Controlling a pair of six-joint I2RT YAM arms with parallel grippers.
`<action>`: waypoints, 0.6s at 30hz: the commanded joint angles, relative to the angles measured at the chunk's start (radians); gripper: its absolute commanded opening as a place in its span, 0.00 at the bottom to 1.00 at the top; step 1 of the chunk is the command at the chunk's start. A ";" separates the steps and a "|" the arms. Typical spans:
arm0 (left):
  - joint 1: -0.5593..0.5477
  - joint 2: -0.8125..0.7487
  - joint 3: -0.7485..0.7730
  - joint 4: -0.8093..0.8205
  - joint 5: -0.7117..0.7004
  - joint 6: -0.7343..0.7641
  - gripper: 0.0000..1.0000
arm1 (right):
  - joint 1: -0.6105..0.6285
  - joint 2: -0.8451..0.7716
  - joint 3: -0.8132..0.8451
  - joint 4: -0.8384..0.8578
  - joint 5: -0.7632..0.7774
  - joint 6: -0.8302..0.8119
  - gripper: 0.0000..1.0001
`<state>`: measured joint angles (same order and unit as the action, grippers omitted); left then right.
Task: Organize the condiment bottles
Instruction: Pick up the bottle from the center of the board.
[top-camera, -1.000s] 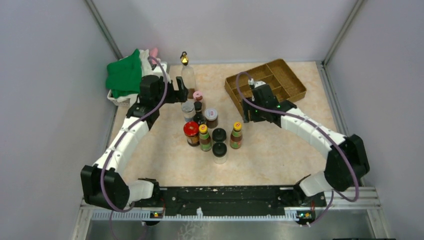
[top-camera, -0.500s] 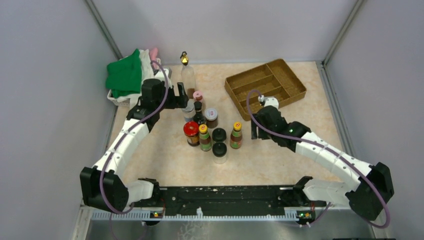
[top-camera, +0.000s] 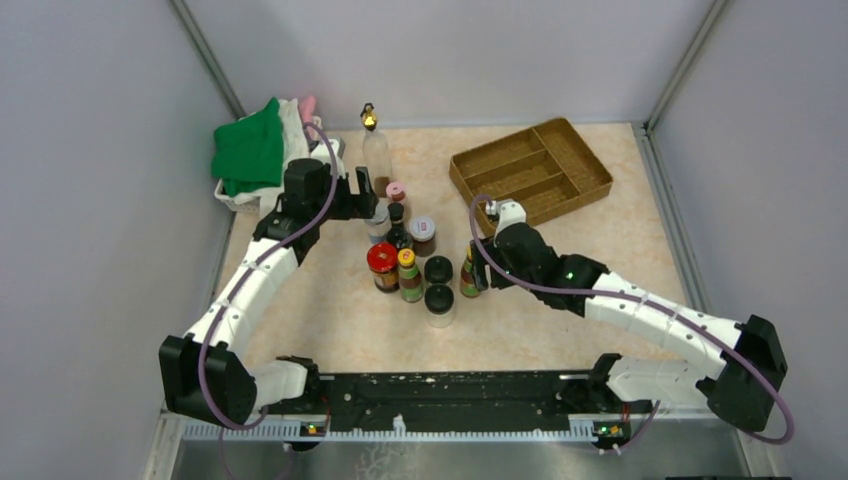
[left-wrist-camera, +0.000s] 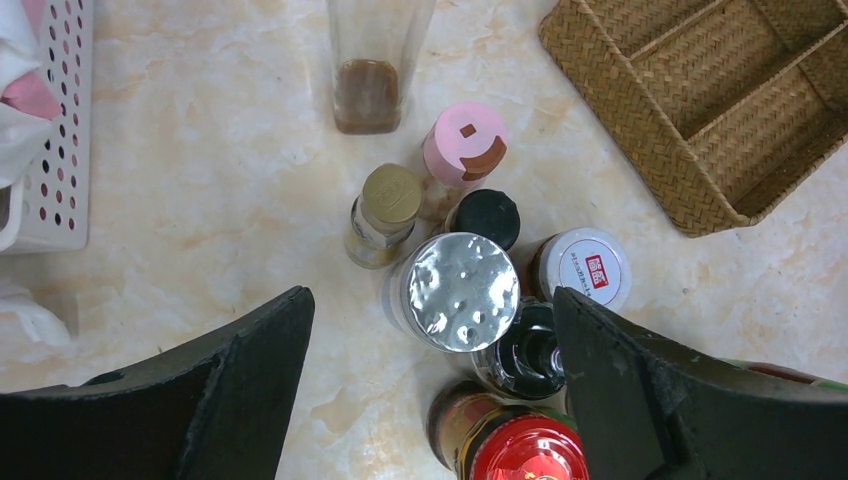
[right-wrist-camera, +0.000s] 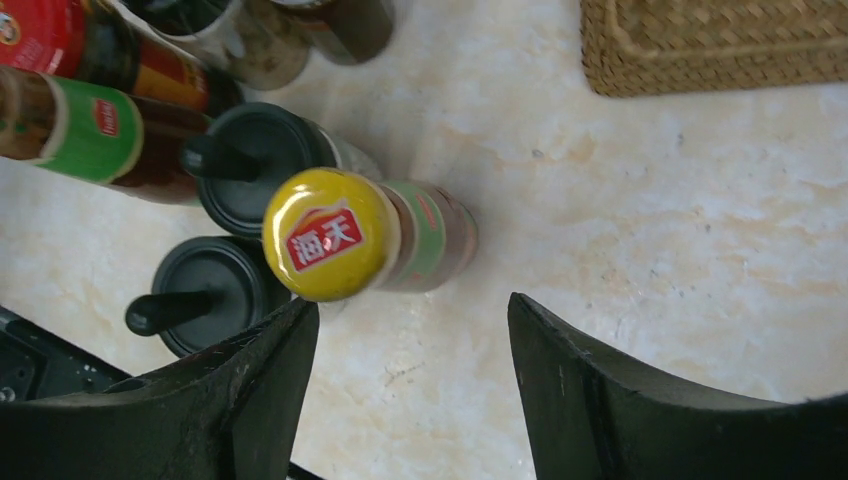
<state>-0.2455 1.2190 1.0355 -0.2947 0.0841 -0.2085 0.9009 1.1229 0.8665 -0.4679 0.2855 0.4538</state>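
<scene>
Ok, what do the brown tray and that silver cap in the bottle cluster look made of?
Tray: woven wicker or rattan by the look, matte; a plaited weave shows on its walls and floor. Silver cap: shiny foil or thin metal, hard to tell which; it mirrors light and its top is dimpled.

Your work surface is a beige marbled tabletop (top-camera: 600, 290), boxed in by a plain grey back wall (top-camera: 450, 50), left wall (top-camera: 90, 200) and right wall (top-camera: 770, 150). A left corner post (top-camera: 207, 55) and right corner post (top-camera: 686, 60), both metal, mark the back corners. A black rail (top-camera: 450, 388) runs along the near edge. The light is even, the shadows soft.
</scene>
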 joint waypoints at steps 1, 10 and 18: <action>-0.005 -0.031 0.006 0.013 -0.012 0.014 0.95 | 0.015 0.016 -0.022 0.188 -0.045 -0.056 0.70; -0.006 -0.026 0.005 0.012 -0.008 0.022 0.95 | 0.020 0.115 -0.080 0.408 0.029 -0.118 0.70; -0.006 -0.020 0.011 0.013 -0.006 0.034 0.95 | 0.021 0.186 -0.075 0.460 0.093 -0.129 0.20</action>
<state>-0.2459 1.2190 1.0355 -0.3004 0.0841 -0.1913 0.9096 1.2823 0.7773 -0.0731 0.3447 0.3237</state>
